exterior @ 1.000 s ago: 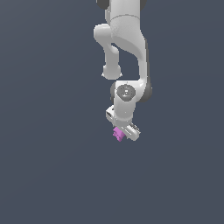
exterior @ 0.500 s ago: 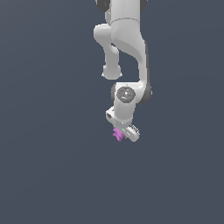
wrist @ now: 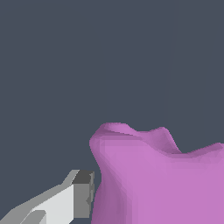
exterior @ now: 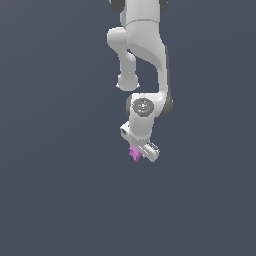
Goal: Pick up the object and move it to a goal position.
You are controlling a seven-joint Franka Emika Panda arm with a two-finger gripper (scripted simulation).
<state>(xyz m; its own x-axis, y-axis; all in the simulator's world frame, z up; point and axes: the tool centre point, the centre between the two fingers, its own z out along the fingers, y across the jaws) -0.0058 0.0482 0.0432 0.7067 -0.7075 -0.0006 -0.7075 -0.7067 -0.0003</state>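
Under end effector [exterior: 140,151] — object [exterior: 134,153], orientation unclear

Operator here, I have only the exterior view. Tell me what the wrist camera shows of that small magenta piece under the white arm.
Observer: The small magenta-pink angular blocky piece fills much of the wrist view, and its outline there is lumpy, with two rounded bumps along one edge.
Operator: Report contact with the pincer.
Observer: One grey-tipped white finger sits close to the side of the piece; a narrow gap shows between them.
Operator: Give me the other finger.
Observer: The wrist view does not show it. The piece runs off the frame on that side, so I cannot confirm a two-sided grip on it from here.
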